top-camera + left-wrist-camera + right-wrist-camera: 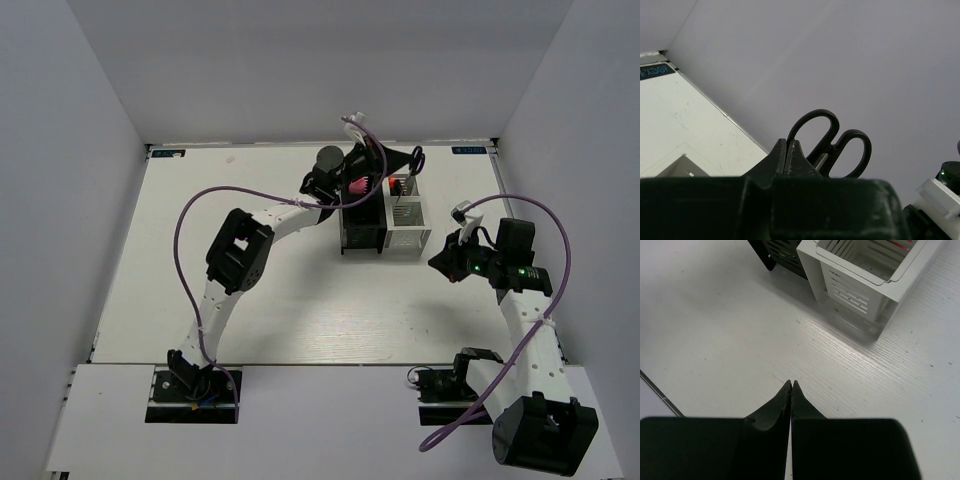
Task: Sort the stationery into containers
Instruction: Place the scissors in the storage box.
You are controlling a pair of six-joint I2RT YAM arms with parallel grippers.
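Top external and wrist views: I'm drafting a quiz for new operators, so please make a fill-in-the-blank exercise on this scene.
The right gripper is ___, holding nothing.
The scissors have ___ handles.
In the top view, the white organizer stands directly ___ of the black organizer.
Missing words: shut; black; right.
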